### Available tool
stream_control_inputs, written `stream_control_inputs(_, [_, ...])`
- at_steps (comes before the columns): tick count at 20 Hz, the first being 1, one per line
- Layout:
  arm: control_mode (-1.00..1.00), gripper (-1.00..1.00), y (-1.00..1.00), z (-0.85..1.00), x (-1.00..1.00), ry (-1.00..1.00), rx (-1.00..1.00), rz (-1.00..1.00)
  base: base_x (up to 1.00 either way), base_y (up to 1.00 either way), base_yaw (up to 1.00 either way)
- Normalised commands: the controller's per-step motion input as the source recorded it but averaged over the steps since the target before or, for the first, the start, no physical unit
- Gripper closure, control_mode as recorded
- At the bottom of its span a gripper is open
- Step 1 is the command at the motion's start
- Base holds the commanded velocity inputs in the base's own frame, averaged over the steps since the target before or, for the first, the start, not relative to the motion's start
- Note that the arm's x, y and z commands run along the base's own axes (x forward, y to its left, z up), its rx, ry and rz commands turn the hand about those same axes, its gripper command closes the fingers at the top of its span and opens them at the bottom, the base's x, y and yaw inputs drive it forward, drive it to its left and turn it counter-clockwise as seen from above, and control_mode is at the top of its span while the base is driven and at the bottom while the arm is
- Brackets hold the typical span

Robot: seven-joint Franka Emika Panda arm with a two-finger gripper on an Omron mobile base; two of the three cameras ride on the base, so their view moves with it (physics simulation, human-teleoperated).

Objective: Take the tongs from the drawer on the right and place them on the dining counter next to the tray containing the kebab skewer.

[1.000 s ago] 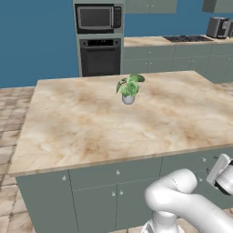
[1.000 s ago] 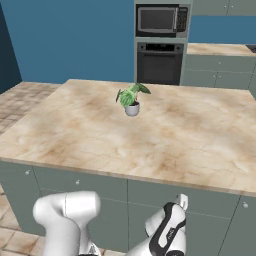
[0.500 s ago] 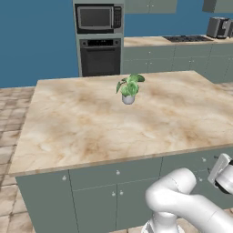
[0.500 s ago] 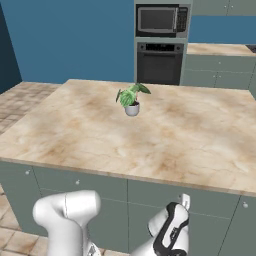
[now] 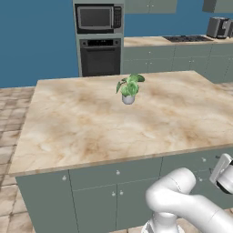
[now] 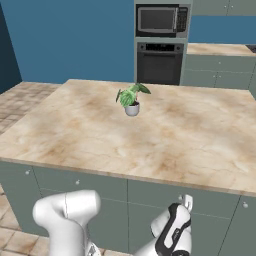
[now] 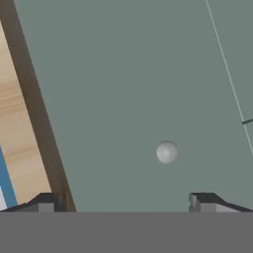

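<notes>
Opening phase of the task: the gripper is facing the flat grey-green front of the drawer with its jaws spread wide and grasping nothing, the small round pale knob lying between the lines of the two finger tips and apparently not yet touched. In the right base view the hand is hanging low beside the cabinet fronts beneath the marbled island, on which a potted plant is standing; in the left base view the arm is reaching toward the same row of cabinet fronts at lower right. The drawer is showing only its closed face, so the tongs are presumably lying hidden inside it; this cannot be confirmed. Nothing is being carried. Judged from this, no step is finished: taking the knob, pulling the drawer out, lifting the tongs, travelling to the dining counter and setting them beside the tray with the kebab skewer are all remaining
</notes>
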Motion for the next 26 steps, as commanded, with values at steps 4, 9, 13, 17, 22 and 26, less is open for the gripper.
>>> stream_control_inputs(4, [-1.0, -1.0, 0.0, -0.23, 0.12, 0.0, 0.0, 0.0, 0.0, 0.0, 0.0])
stream_control_inputs(9, [-1.0, -1.0, 0.0, -0.2, 0.12, 0.0, 0.0, 0.0, 0.0, 0.0, 0.0])
stream_control_inputs(13, [-1.0, -1.0, 0.0, -0.19, 0.05, 0.0, 0.0, 0.0, 0.0, 0.0, 0.0])
stream_control_inputs(17, [-1.0, -1.0, 0.0, -0.17, 0.06, 0.0, 0.0, 0.0, 0.0, 0.0, 0.0])
stream_control_inputs(22, [-1.0, -1.0, 0.0, -0.08, 0.07, 0.0, 0.0, 0.0, 0.0, 0.0, 0.0])
stream_control_inputs(26, [-1.0, -1.0, -0.03, 0.0, 0.13, 0.0, 0.0, 0.0, 0.0, 0.0, 0.0])
